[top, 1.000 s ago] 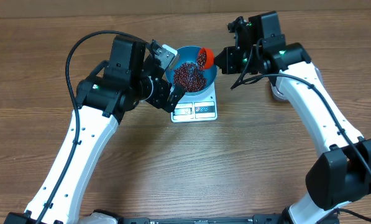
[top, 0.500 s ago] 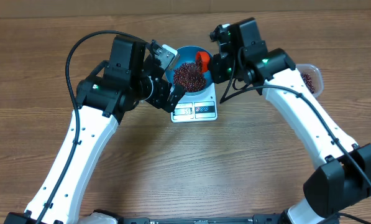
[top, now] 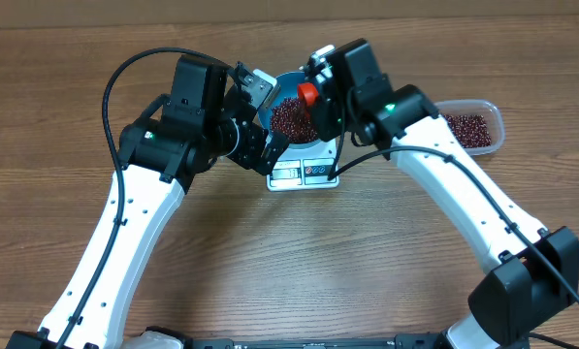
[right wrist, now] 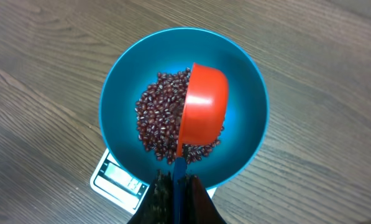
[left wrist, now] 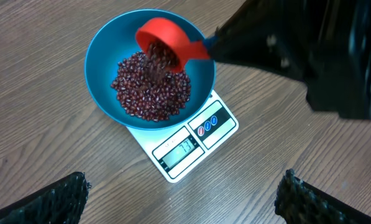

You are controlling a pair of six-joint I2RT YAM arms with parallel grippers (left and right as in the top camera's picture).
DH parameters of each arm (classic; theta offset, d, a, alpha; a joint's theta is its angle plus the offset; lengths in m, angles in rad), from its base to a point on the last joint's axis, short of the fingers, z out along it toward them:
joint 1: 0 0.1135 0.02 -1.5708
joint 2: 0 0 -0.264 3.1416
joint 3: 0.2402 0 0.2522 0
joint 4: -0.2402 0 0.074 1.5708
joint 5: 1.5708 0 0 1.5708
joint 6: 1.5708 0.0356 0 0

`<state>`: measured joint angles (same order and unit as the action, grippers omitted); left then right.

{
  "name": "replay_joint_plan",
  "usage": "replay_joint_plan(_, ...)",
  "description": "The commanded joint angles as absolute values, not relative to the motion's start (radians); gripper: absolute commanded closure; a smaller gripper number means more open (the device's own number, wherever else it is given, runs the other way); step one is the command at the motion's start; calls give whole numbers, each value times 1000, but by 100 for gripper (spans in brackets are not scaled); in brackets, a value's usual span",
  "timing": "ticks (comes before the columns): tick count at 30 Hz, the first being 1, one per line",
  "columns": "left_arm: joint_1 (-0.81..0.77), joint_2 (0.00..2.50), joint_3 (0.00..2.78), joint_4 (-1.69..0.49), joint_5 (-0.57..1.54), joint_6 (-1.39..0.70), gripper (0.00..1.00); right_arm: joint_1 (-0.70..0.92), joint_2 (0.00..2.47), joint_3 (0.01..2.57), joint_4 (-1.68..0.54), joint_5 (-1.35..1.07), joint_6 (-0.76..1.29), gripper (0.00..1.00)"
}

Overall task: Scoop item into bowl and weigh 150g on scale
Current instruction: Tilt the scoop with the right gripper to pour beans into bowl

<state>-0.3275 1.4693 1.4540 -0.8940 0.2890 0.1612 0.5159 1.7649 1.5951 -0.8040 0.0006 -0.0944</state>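
The blue bowl [left wrist: 110,56] [right wrist: 120,81] [top: 281,85] sits on the white scale [left wrist: 191,140] [top: 304,173] [right wrist: 114,180], holding a heap of red-brown beans [left wrist: 148,93] [right wrist: 154,115] [top: 291,118]. My right gripper [right wrist: 178,186] is shut on the blue handle of a red scoop [right wrist: 202,109] [left wrist: 166,43] [top: 306,94], which is tipped on its side over the bowl, and beans spill from it. My left gripper [left wrist: 182,199] is open with nothing between its fingers, hovering at the left edge of the bowl.
A clear plastic tub [top: 468,126] of more beans stands at the right, behind the right arm. The left arm's wrist hangs close to the bowl's left side in the overhead view.
The right arm has swung left over the bowl and tipped the scoop, uncovering the tub behind it. The left arm has stayed still.
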Motion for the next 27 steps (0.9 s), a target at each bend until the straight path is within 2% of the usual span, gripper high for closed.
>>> replay_joint_plan(1, -329, 1446, 1469, -893, 304, 180, 0, 564, 1728, 1625, -799, 125, -150, 96)
replay_joint_plan(27, -329, 1446, 1469, -893, 304, 180, 0, 570, 1728, 1625, -815, 143, -142, 96)
